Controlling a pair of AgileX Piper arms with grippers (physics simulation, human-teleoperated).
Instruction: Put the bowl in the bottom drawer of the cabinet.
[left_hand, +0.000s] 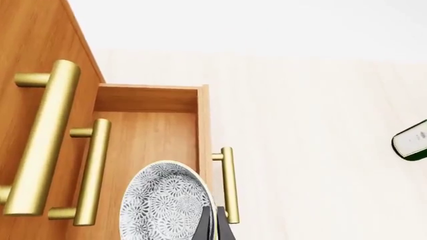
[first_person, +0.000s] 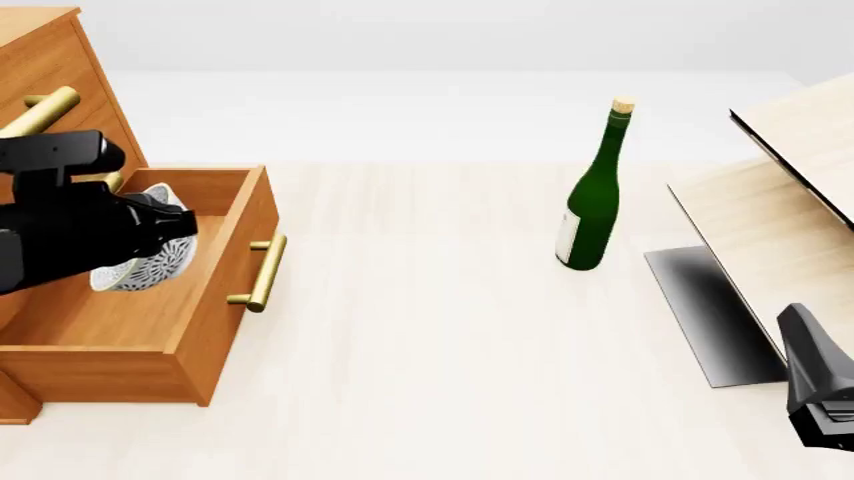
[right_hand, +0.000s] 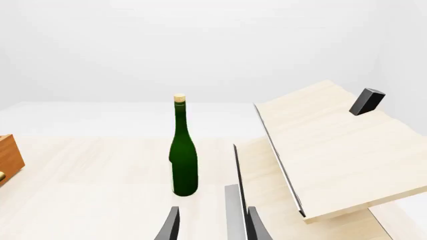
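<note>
The left gripper (first_person: 158, 232) is over the open bottom drawer (first_person: 200, 300), and the bowl (first_person: 144, 262) is right there in its grasp. In the front view the bowl hangs tilted on its side above the drawer floor, its speckled underside facing out, tucked against the dark body of the arm. From the left wrist camera, the bowl (left_hand: 167, 202) shows its patterned inside, and one dark finger (left_hand: 212, 226) is pressed across its rim at the edge nearest the drawer's brass handle (left_hand: 228, 184). So the fingers are clamped on the rim, one inside; the outer one I can't make out. Whether the bowl touches the drawer floor, I can't tell; it looks to be held just above it.

The drawer is pulled well out of the cabinet (first_person: 40, 70), its handle (first_person: 263, 272) facing the middle of the table (first_person: 427, 380). Two more brass handles sit on the closed drawers above.

Over on the other side, the right gripper (right_hand: 212, 225) hangs low near the table edge, fingers apart with nothing between them. A green bottle (first_person: 591, 190) stands upright well ahead of it, beside a pale wood structure (first_person: 787, 190) with a dark panel.
</note>
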